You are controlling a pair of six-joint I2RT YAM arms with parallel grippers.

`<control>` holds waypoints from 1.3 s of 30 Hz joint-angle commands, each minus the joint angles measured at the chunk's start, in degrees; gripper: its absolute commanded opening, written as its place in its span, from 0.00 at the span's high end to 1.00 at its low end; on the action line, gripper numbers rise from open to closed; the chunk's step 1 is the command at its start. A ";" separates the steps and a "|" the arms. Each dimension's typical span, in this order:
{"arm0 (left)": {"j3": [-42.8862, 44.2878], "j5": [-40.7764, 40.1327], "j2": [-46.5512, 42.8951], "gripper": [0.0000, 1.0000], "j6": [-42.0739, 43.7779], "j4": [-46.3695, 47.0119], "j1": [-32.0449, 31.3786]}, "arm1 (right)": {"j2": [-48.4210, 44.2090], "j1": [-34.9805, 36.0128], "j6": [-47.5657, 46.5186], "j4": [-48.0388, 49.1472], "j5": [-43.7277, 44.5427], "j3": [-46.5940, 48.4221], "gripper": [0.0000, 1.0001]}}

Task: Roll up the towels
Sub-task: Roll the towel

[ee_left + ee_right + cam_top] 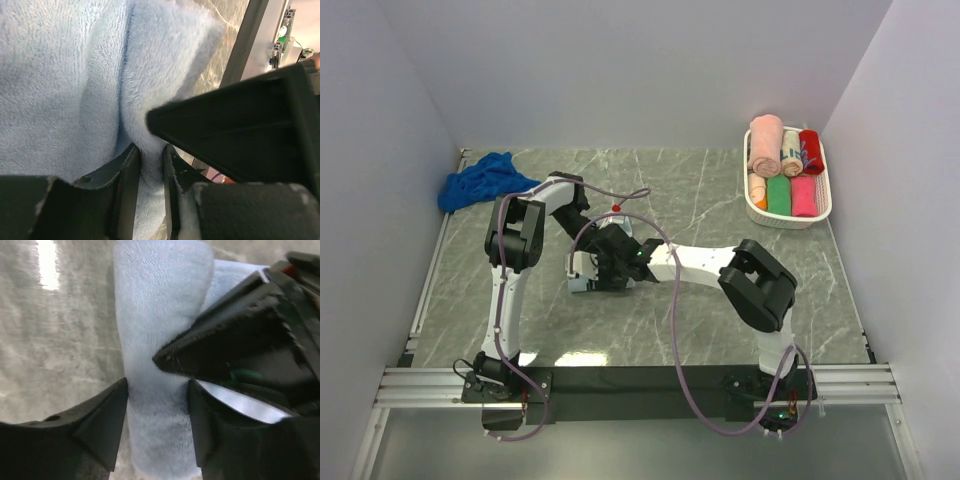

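The pale blue towel (579,273) lies bunched at the table's middle, mostly hidden under both grippers. My left gripper (150,162) is partly open around a narrow fold of this towel (60,85), which fills the gap between its fingers. My right gripper (157,410) straddles a rolled part of the towel (157,315), and both fingers touch its sides. The two grippers meet tip to tip over the towel, left gripper (608,256) and right gripper (632,264). The royal blue towel (478,181) sits crumpled at the far left corner, right beside my left arm.
A white basket (820,208) at the far right holds several rolled towels in pink, green and red. Grey walls close in the marble table (700,200) on three sides. A metal rail (430,290) runs along the left edge.
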 commanded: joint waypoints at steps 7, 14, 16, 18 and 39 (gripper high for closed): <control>0.49 -2.37 0.35 0.59 3.39 8.01 3.56 | 5.89 -3.12 1.35 -12.98 -13.26 5.32 1.00; 0.58 7.31 -7.30 0.47 2.52 8.10 12.79 | 6.85 -6.20 1.79 -25.02 -22.31 8.31 1.00; 0.84 10.39 -9.75 0.46 2.16 8.10 15.95 | 7.64 -6.73 1.97 -27.85 -23.82 9.88 1.00; 0.67 11.88 -11.69 0.46 1.81 8.45 19.03 | 8.52 -6.99 2.49 -31.54 -25.40 11.12 1.00; -55.66 -13.92 -69.35 0.37 -0.57 47.20 8.87 | 36.64 -13.14 16.55 -56.07 -41.40 36.17 1.00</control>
